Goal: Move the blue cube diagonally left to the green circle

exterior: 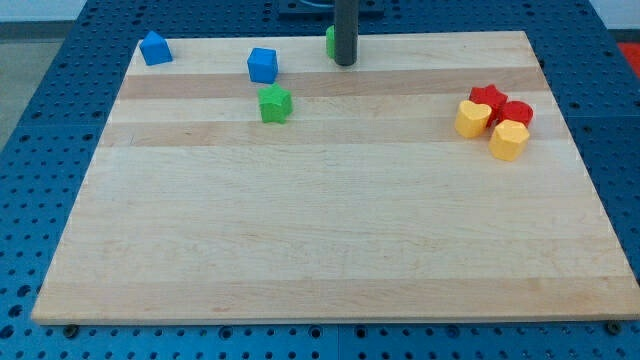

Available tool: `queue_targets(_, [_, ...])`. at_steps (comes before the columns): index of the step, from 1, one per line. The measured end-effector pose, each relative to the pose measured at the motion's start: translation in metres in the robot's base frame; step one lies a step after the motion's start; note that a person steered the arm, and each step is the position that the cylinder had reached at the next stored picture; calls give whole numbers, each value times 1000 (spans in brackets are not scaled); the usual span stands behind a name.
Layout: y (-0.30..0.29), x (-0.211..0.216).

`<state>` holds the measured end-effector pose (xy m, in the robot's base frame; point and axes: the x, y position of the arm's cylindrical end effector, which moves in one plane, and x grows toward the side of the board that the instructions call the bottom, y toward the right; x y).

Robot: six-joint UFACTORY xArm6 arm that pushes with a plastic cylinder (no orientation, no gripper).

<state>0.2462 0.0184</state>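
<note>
Wooden bench (pixel 330 240) is seen; my tip (pixel 345 64), a bare rod with nothing gripped, is planted beside the half-hidden green circle (pixel 329 41), the blue cube (pixel 262 65) left of it.

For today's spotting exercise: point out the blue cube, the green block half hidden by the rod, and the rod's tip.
blue cube (pixel 262 65), camera view, centre of its front face.
green block (pixel 329 42), camera view, visible sliver left of the rod.
my tip (pixel 345 64), camera view, rod's very bottom end.

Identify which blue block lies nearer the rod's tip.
The blue cube, just above the green star; the other blue block sits at the board's far-left corner, farther from my tip.
</note>
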Motion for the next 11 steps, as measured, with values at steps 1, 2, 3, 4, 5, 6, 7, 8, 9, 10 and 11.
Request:
queue_targets(1, [-11, 52])
queue_targets(2, [-65, 71])
queue_targets(3, [-114, 65])
queue_targets(4, [-147, 46])
queue_targets(5, [-157, 25])
queue_targets(6, [-155, 25])
queue_targets(7, [-168, 8])
queue_targets(8, [-160, 0])
queue_targets(9, [-129, 26])
queue_targets(10, [-75, 54])
queue_targets(11, [-42, 43])
